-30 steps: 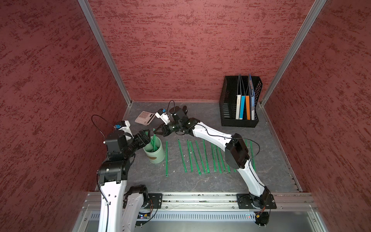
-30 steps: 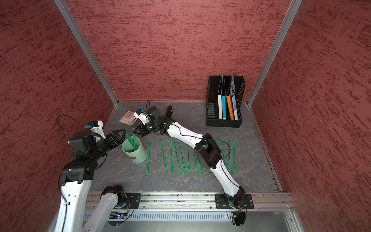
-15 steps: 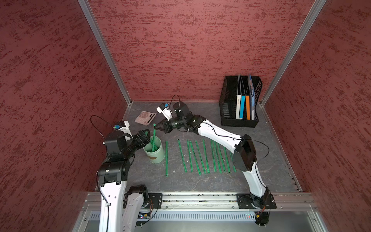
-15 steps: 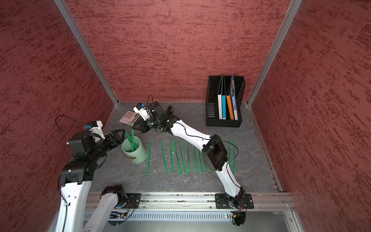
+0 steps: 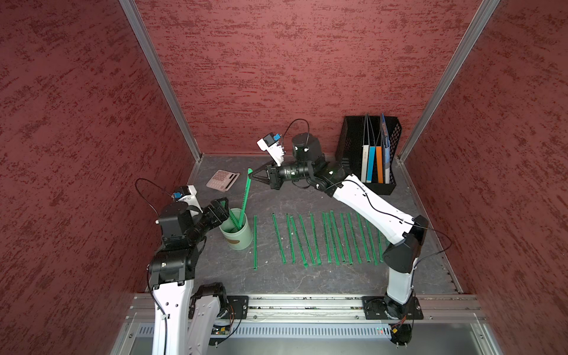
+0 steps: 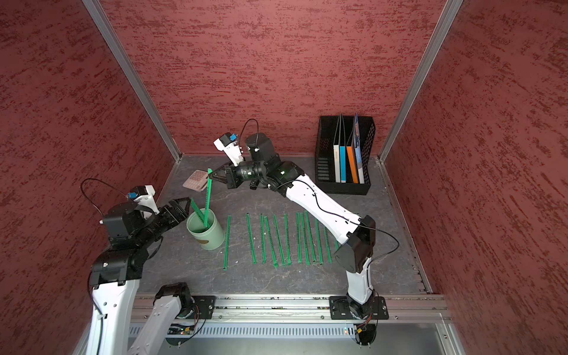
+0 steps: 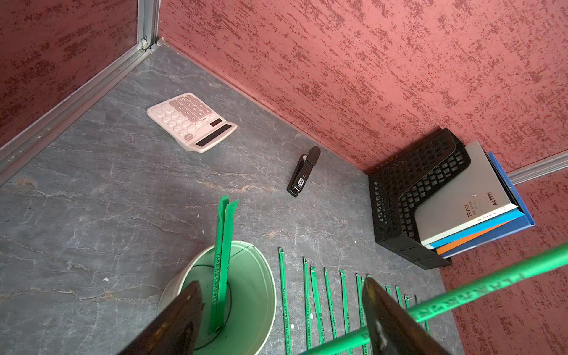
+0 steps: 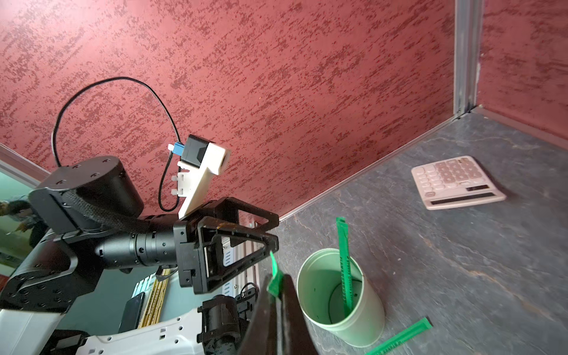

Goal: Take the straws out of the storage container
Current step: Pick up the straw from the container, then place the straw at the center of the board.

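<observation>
Already, most straws (image 5: 313, 239) are laid in a row on the tabletop (image 5: 276, 282), right of the storage container (image 5: 238, 236). One more straw (image 5: 245, 199) is pinched near its top by the right hand (image 5: 249, 177), its lower end at the container's mouth and not clearly free. Two other straws (image 7: 222, 261) are left standing inside. The left hand (image 5: 226, 205) is held spread just left of the rim.

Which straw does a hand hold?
The upright straw over the cup, pinched at its top by the right hand. Leaning straws in the cup and the row on the table are free.
</observation>
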